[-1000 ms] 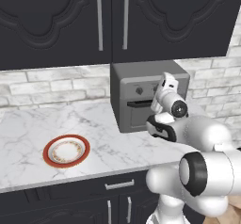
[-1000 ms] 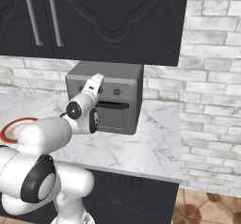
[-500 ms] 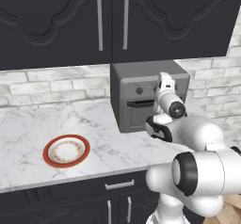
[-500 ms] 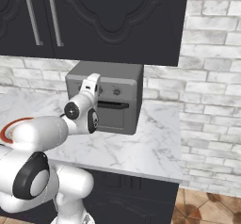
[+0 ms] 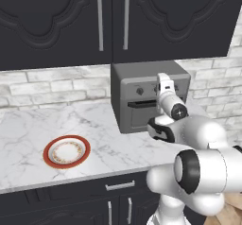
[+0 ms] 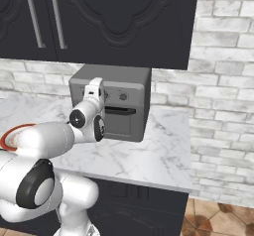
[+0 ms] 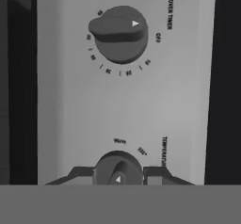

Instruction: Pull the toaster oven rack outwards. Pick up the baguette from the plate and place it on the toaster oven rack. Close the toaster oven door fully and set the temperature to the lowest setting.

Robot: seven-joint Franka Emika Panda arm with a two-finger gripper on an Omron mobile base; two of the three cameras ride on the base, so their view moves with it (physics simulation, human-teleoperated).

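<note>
Hand view puts the temperature knob (image 7: 118, 169) at six o'clock, straight ahead of the hand (image 7: 118, 171), whose two dark fingertips (image 7: 80, 173) sit at nine and three o'clock of it, closed on the knob. Its pointer aims toward twelve o'clock; "Warm" is printed near twelve. The timer knob (image 7: 117, 34) lies well apart at twelve o'clock. Left base view shows the toaster oven (image 5: 150, 95) on the bench (image 5: 94, 129) with its toaster oven door (image 5: 144, 114) shut, the plate (image 5: 66, 151) bare at eight o'clock of it.
</note>
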